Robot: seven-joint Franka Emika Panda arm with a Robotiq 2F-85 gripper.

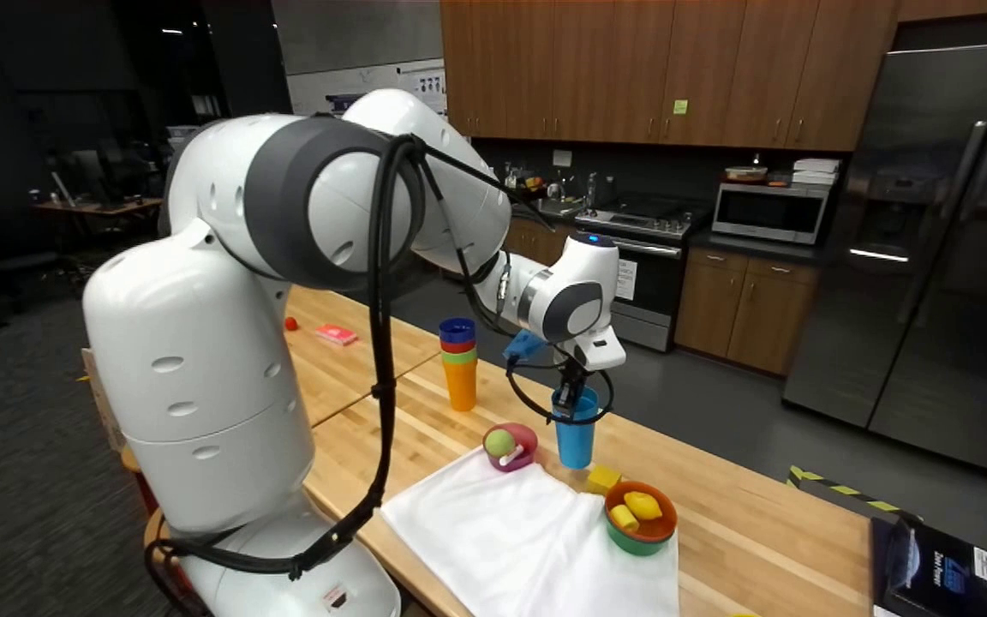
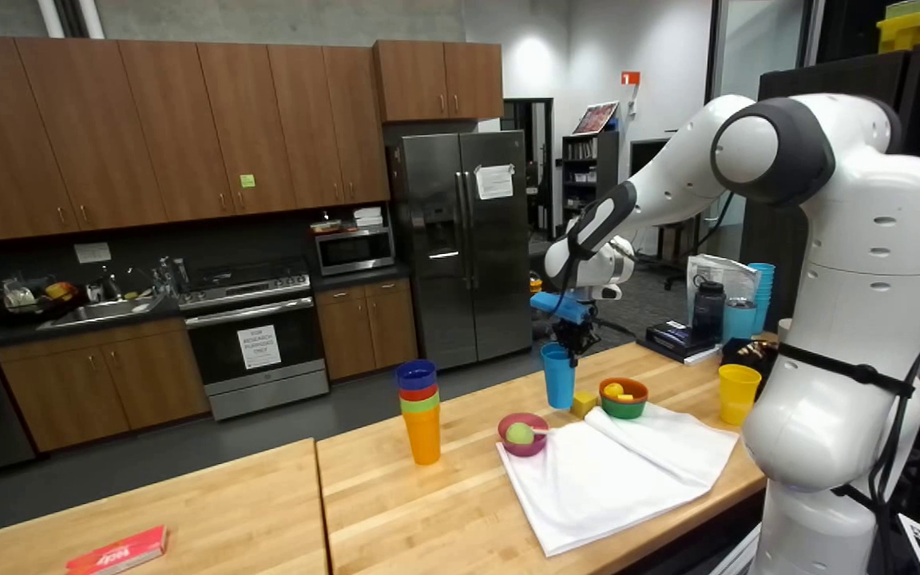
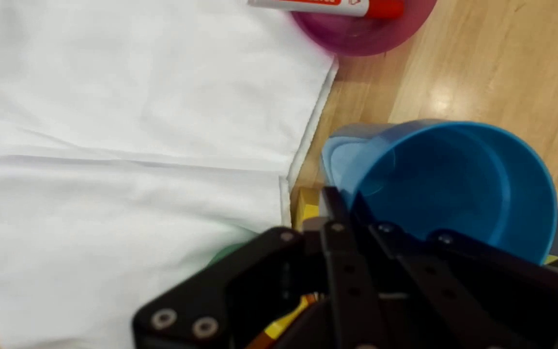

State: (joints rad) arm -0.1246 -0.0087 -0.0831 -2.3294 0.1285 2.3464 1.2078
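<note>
My pincer [image 3: 348,206] clamps tall round blue plastic cup [image 3: 446,179] by thin rim [image 3: 472,124], likely easiest part to pinch; small yellow cube-shaped block [image 1: 603,478] lies lower than pincer.

With my gripper [image 3: 346,199] pinching the rim of the blue cup [image 1: 575,439] near the kitchen-side edge of the bench [image 2: 464,499], I'm hemmed in: the yellow block [image 2: 584,404] sits just beside the cup, the nested bowls [image 2: 624,409] beyond it, and opposite, the magenta bowl [image 2: 524,450], a marker [image 3: 327,5] jutting past its rim. I could pass over the middle of the white cloth [image 2: 612,475], though the yellow cup [image 2: 738,393] stands near one corner. Bare wood parts the magenta bowl from the cup stack [image 2: 422,423].
</note>
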